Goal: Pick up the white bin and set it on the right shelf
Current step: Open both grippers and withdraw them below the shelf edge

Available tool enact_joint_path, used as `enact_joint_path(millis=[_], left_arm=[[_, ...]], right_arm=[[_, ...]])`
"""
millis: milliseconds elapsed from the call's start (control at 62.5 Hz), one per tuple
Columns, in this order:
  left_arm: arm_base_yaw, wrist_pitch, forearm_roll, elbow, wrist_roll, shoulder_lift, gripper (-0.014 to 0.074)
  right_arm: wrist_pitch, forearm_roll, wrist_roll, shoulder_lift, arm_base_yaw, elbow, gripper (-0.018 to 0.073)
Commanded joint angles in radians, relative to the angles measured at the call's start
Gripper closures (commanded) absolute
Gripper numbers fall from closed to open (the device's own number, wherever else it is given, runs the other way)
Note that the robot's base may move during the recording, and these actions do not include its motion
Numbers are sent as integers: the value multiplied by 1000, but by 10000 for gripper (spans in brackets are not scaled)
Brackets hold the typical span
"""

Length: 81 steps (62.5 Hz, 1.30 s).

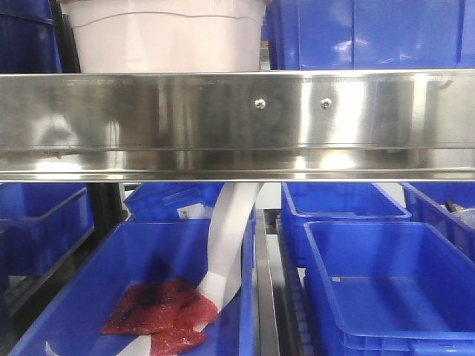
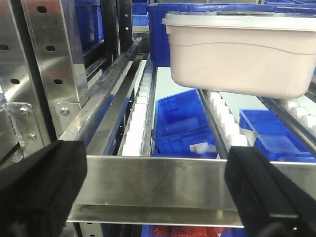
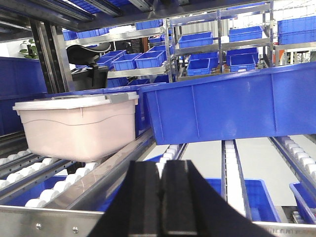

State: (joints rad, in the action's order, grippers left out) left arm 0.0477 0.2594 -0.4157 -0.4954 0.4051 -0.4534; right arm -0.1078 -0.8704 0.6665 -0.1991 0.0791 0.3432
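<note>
White bin (image 1: 163, 37) stands on the right shelf (image 1: 237, 122), on the white rollers (image 3: 61, 186) just behind the shiny front rail with its two small screws (image 1: 260, 104). In the front view it is at the upper left, above the rail, and only its lower part is visible. In the right wrist view its lid is on. A large blue crate (image 3: 232, 108) is close beside it on the same tier, but I cannot tell if the two are touching.

The left gripper (image 2: 158, 192) is wide apart, with one black finger (image 2: 39, 187) at each lower corner of its view. It holds nothing, and the bin is beyond the rail, up and to the right. The right gripper (image 3: 160, 197) has its fingers pressed together with nothing between them, and it is apart from the bin.

Under the shelf, a lower crate (image 1: 141, 252) contains some red material (image 1: 159, 315) and a white strip (image 1: 230, 237) that hangs down into it.
</note>
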Motion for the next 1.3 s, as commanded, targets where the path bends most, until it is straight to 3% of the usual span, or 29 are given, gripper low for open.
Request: enact_joint_path(millis=[0, 400, 512, 576, 656, 720, 1024, 1248, 1280], left_arm=[[-8, -74, -18, -30, -6, -3, 713], [-8, -74, -18, -29, -6, -3, 713], [-10, -76, 13, -8, -15, 0, 713], [-14, -76, 95, 5, -98, 16, 713], [-36, -78, 242, 33, -290, 57, 713], [-61, -95, 305, 73, -361, 108, 713], [-84, -175, 305, 347, -360, 363, 713], [-84, -313, 305, 550, -360, 478, 713], [-84, -278, 305, 544, -360, 475, 713]], right_arm=[[49, -11, 10, -10, -6, 26, 491], [49, -11, 10, -10, -6, 26, 491], [49, -11, 10, -10, -6, 26, 491], [49, -11, 10, -10, -6, 26, 491], [46, -11, 10, -10, -6, 26, 491], [46, -11, 10, -10, -6, 26, 491], [45, -11, 10, -10, -6, 26, 491], [45, -11, 10, -10, -6, 26, 491], [44, -11, 10, -10, -6, 26, 491]])
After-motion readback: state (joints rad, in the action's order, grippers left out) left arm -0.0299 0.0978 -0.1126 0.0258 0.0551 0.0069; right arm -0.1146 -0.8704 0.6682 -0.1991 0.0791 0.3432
